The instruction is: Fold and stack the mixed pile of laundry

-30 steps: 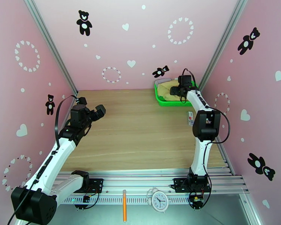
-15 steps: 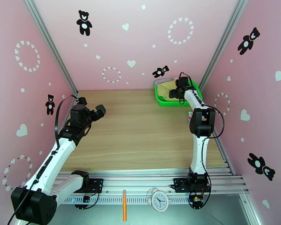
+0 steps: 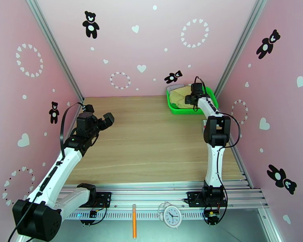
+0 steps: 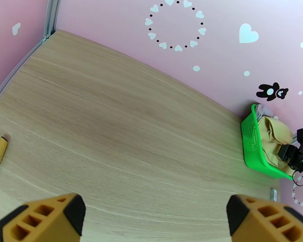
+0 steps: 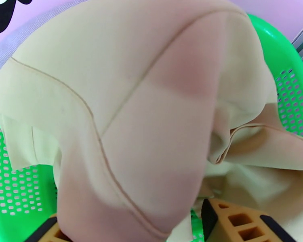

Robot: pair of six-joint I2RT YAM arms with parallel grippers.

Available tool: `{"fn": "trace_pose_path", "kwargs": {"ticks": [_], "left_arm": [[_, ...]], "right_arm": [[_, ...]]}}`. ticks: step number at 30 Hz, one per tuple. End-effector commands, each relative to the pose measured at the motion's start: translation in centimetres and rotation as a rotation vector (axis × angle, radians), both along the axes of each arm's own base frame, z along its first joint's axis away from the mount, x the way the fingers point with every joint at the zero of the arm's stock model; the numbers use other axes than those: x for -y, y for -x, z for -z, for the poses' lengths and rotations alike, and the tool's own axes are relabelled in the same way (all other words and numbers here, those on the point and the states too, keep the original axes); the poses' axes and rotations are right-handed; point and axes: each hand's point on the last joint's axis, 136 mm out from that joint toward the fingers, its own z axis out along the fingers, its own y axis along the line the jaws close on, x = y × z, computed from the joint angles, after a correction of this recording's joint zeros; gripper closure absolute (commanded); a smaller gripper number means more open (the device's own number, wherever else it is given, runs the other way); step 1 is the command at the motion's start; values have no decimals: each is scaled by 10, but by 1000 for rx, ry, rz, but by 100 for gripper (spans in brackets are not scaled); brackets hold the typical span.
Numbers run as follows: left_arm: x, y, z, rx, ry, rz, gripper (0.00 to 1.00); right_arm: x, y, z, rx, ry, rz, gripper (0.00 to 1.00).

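Note:
The laundry pile lies in a green mesh basket (image 3: 179,111) at the table's far right corner. The tan-beige cloth (image 5: 143,117) is on top, also visible from above (image 3: 177,97) and in the left wrist view (image 4: 274,136). A pale grey-lilac garment (image 5: 22,41) peeks out under it at the basket's back edge (image 3: 173,87). My right gripper (image 3: 191,98) reaches down into the basket. Its jaws stand apart (image 5: 129,226) on either side of a raised fold of the tan cloth. My left gripper (image 3: 107,119) hovers open and empty over the table's left side (image 4: 155,214).
The basket (image 4: 252,138) sits against the pink back wall and the right corner post. A small white box (image 3: 205,126) lies by the right wall. An orange pen (image 3: 134,226) and a white clock (image 3: 171,216) rest on the metal rail near the arm bases.
My right arm has stretched farther into the basket, and its jaws are still wide open around the tan cloth. The left arm has not moved.

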Motion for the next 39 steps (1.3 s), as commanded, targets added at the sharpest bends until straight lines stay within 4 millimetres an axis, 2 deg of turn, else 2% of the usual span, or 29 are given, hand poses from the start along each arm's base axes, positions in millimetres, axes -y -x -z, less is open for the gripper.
{"fn": "trace_pose_path", "kwargs": {"ticks": [1,11,14,25,32,39], "left_arm": [[4,-1,-4,2,1,17,1],[3,2,-9,17,3,17,1],[4,2,-9,16,3,18,1],[2,5,-8,11,-5,14,1],[1,4,-8,8,-8,11,1],[2,3,-8,9,-6,13,1]], "right_arm": [[5,-1,-39,85,40,27,44],[4,10,-68,124,49,26,46],[6,10,-69,120,63,28,46],[12,-5,-37,46,94,18,50],[4,-8,-19,9,50,-10,51],[-3,-2,-9,-27,9,-26,40]]}}
